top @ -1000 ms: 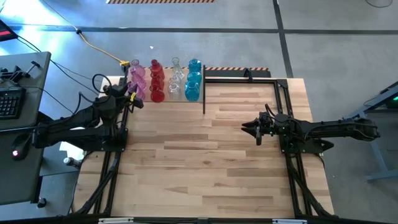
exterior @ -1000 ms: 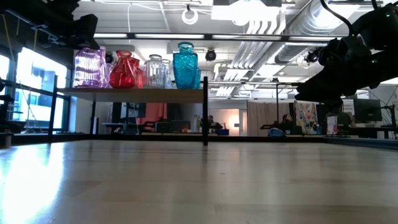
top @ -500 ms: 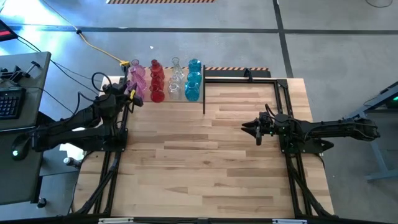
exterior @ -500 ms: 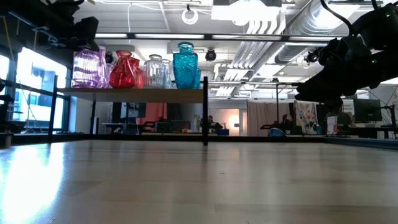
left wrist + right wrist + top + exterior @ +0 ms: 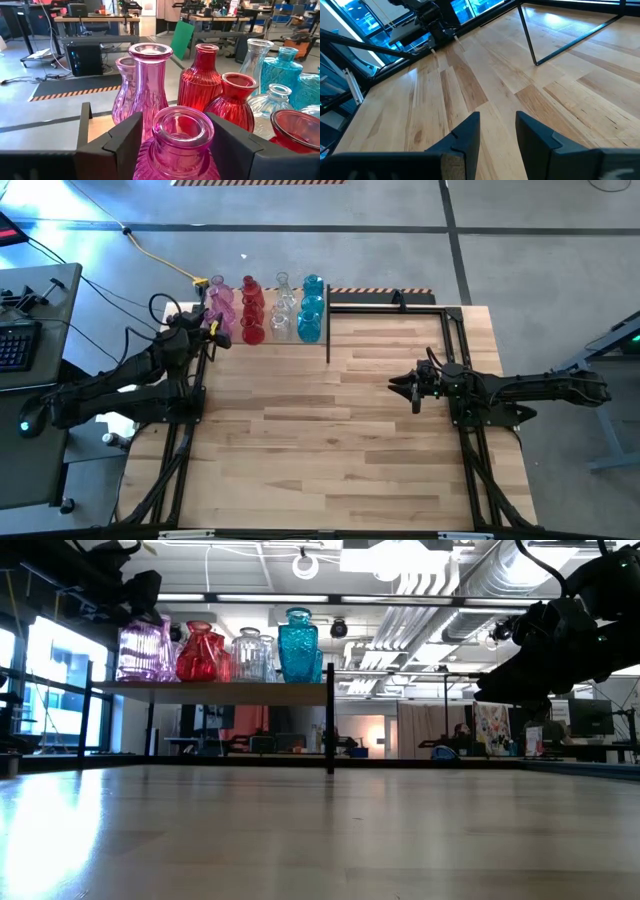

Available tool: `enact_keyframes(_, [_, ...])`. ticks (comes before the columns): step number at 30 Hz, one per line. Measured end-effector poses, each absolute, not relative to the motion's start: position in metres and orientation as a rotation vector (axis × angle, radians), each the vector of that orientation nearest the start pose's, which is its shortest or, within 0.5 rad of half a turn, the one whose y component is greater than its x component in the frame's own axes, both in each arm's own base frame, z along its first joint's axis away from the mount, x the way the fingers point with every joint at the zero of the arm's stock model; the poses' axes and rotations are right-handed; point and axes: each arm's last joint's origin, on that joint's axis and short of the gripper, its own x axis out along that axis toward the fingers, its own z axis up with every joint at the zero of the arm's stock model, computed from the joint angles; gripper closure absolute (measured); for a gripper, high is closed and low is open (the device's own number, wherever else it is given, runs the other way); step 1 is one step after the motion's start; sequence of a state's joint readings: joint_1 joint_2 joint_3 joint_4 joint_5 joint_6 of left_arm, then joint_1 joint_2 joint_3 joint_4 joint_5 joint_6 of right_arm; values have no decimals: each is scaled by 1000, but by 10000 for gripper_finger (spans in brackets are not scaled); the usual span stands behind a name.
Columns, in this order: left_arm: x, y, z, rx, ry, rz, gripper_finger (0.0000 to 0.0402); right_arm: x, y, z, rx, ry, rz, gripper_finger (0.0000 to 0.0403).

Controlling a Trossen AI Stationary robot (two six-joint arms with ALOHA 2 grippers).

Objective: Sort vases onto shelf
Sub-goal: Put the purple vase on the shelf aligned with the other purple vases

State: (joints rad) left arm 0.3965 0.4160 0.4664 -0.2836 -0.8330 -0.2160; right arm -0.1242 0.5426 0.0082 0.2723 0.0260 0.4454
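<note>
We saw the left claw (image 5: 175,150), fingers parted either side of the front pink vase (image 5: 177,145) standing on the shelf (image 5: 318,340), apparently releasing it, so backing away came next, while the right claw (image 5: 404,386) waited empty, narrowly open, over the surface (image 5: 330,440).

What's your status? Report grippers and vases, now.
Left gripper open around front pink vase, standing on shelf. Right gripper open, empty, above table. No obstruction seen.
</note>
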Motion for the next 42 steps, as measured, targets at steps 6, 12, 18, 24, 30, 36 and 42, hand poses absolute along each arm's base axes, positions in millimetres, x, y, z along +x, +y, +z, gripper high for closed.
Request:
enact_keyframes(6, [89, 61, 263, -146, 101, 1236, 184, 128, -17, 142, 455, 224, -205, 293])
enact_keyframes(12, [89, 61, 263, -152, 91, 1217, 182, 128, -17, 142, 455, 224, -205, 293])
enact_keyframes(18, [90, 61, 266, -139, 69, 1211, 182, 128, -17, 142, 455, 225, -206, 293])
enact_keyframes(24, [90, 61, 270, -106, 56, 1207, 183, 128, -17, 142, 455, 225, -205, 293])
enact_keyframes(30, [88, 60, 284, -73, 41, 1205, 183, 128, -17, 142, 455, 225, -206, 293])
enact_keyframes(36, [83, 58, 298, -72, -4, 1191, 183, 128, -17, 142, 455, 225, -206, 293])
enact_keyframes(42, [72, 50, 316, -87, -81, 1067, 183, 128, -17, 142, 455, 225, -206, 293])
